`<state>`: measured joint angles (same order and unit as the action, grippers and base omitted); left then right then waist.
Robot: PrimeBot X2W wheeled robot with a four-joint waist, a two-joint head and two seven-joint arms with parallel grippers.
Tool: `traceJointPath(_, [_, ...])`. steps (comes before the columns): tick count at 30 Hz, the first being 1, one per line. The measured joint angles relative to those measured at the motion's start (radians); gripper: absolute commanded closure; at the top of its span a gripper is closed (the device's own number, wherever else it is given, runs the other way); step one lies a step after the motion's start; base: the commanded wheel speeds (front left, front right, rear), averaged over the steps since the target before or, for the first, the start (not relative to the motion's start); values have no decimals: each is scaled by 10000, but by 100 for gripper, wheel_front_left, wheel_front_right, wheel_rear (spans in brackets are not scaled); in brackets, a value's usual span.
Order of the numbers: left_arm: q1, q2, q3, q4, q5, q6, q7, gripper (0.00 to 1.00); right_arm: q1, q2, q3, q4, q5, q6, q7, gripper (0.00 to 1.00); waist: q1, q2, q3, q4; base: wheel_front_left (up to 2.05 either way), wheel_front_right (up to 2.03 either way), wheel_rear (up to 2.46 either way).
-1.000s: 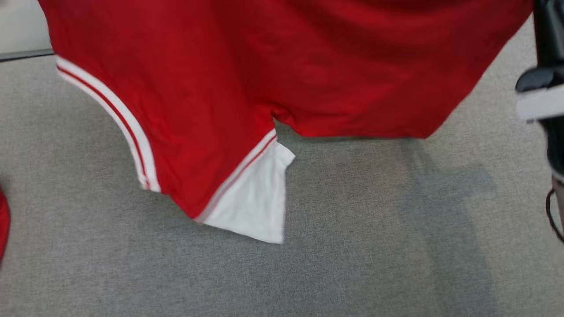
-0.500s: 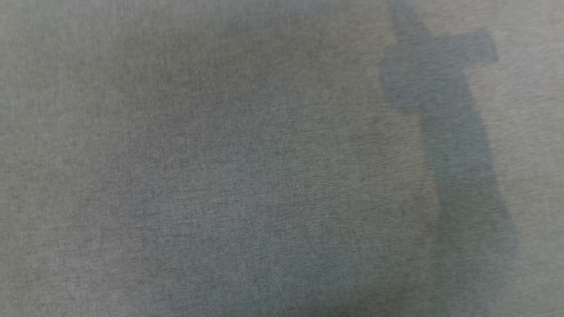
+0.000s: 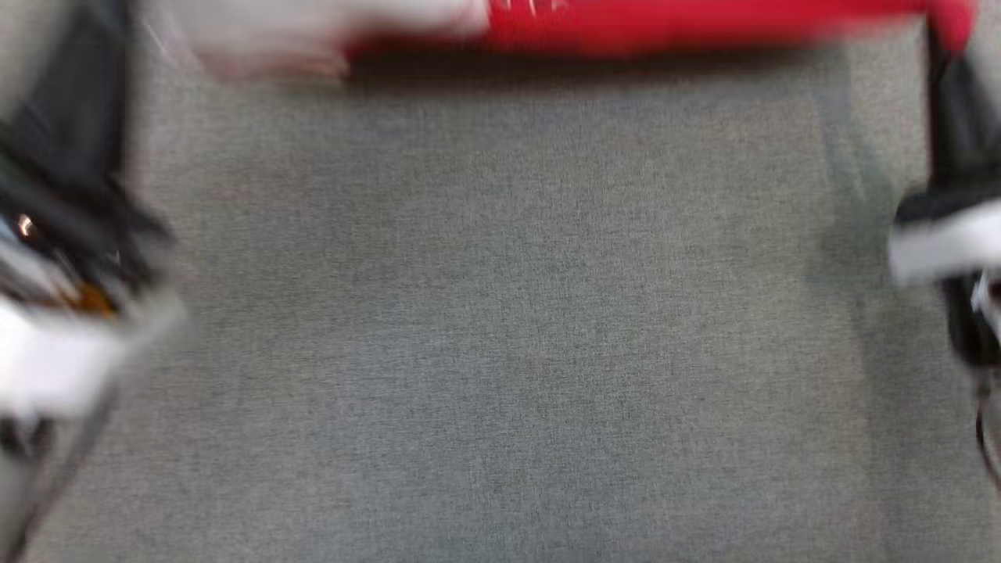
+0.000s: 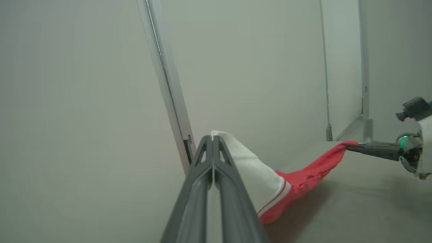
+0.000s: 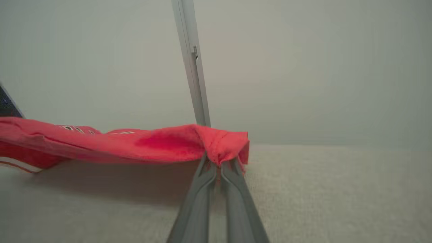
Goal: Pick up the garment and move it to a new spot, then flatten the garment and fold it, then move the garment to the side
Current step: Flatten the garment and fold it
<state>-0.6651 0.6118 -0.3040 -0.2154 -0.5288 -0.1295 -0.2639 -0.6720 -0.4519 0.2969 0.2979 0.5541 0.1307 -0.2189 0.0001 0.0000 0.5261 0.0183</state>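
Observation:
The garment (image 3: 665, 27) is red with a white, red-striped part, and it stretches as a blurred band across the top of the head view. My left gripper (image 4: 212, 136) is shut on the white end (image 4: 249, 168), held above the grey surface. My right gripper (image 5: 219, 162) is shut on a bunched red edge (image 5: 222, 145). In the left wrist view the right gripper (image 4: 351, 146) pinches the far red tip, and the garment (image 4: 303, 175) sags between the two grips. Both forearms (image 3: 70, 234) (image 3: 954, 234) flank the head view, blurred.
A grey fabric-covered surface (image 3: 500, 328) spreads below the garment. A pale wall with a vertical metal strip (image 4: 168, 84) stands close behind the grippers, also the strip (image 5: 192, 60) in the right wrist view.
The head view has shifted a lot between frames. The garment hung large in view a second ago; now it is a sagging strip at the top, with both arms at the sides.

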Motion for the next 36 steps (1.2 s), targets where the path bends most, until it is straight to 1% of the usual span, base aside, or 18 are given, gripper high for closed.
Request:
traceJointPath(2, [1506, 483, -522, -769, 276, -2, -4, 100, 1336, -251, 111, -458, 458, 2, 510, 100, 0, 0, -257, 44, 0, 0, 0])
traceJointPath(4, [3006, 656, -947, -1131, 291, -2, -2, 100, 2552, -523, 115, -988, 966, 2, 1012, 100, 0, 0, -519, 77, 0, 0, 0])
traceJointPath(6, [4243, 562, -1072, -1256, 201, -6, 6, 100, 3582, -694, -58, -1480, 1459, 0, 1402, 100, 0, 0, -783, 105, 0, 0, 0])
traceJointPath(9, [5617, 309, -918, -1143, -401, -4, 6, 100, 4891, -800, -357, -2155, 2017, 2, 1820, 100, 0, 0, -1189, 140, 0, 0, 0])
traceJointPath(12, [6487, 349, -851, -984, -711, -4, 8, 100, 6049, -832, -671, -2604, 2556, 2, 2222, 100, 0, 0, -1600, 148, 0, 0, 0])
traceJointPath(15, [7031, 420, -779, -920, -817, -4, 6, 100, 7030, -1034, -959, -2917, 2966, 2, 2640, 100, 0, 1, -1975, 151, 0, 0, 0])
traceJointPath(17, [7343, 500, -805, -918, -909, -2, 6, 100, 7416, -1112, -1198, -3085, 2997, 2, 2709, 100, 0, 1, -2180, 129, 0, 0, 0])
traceJointPath(18, [7434, 556, -805, -928, -911, -4, 6, 100, 7518, -1112, -1312, -3127, 2947, 2, 2696, 97, 0, 0, -2260, 107, 0, 0, 0])
traceJointPath(19, [7467, 577, -807, -938, -930, -4, 6, 100, 7573, -1081, -1400, -3118, 2846, 2, 2623, 62, 0, 1, -2331, 78, 0, 0, 0])
traceJointPath(20, [7476, 562, -796, -949, -961, -4, 6, 100, 7625, -1009, -1503, -3099, 2732, 2, 2546, 29, 0, 0, -2394, 52, 0, 0, 0])
traceJointPath(21, [7487, 527, -788, -953, -966, -4, 6, 100, 7688, -922, -1561, -3068, 2637, 2, 2495, 3, 0, 1, -2455, 28, 0, 0, 0])
traceJointPath(22, [7492, 470, -777, -957, -965, -4, 6, 100, 7746, -809, -1588, -3020, 2510, 2, 2429, 0, 0, 0, -2515, 4, 0, 0, 0])
traceJointPath(26, [7479, 163, -533, -1009, -863, -4, 6, 100, 7997, -245, -2021, -2686, 1739, 2, 1749, 0, 0, 0, -2635, -76, 0, 0, 0])
traceJointPath(29, [7416, -102, -299, -1080, -771, -4, 6, 100, 8425, 159, -2125, -2525, 1032, 2, 1185, 0, 0, 1, -2613, -68, 0, 0, 0])
traceJointPath(33, [7399, -334, 0, -1154, -715, -4, 6, 100, 8718, 399, -1778, -2443, 42, 2, 330, 0, 0, 1, -2518, -107, 0, 0, 0])
traceJointPath(35, [7398, -364, 96, -1168, -713, -4, 6, 100, 8666, 366, -1595, -2157, -616, 4, 105, 0, 0, 0, -2456, -142, 0, 0, 0])
traceJointPath(36, [7397, -380, 150, -1168, -711, -4, 6, 100, 8590, 449, -1601, -1992, -738, 2, 6, 0, 0, 0, -2421, -167, 0, 0, 0])
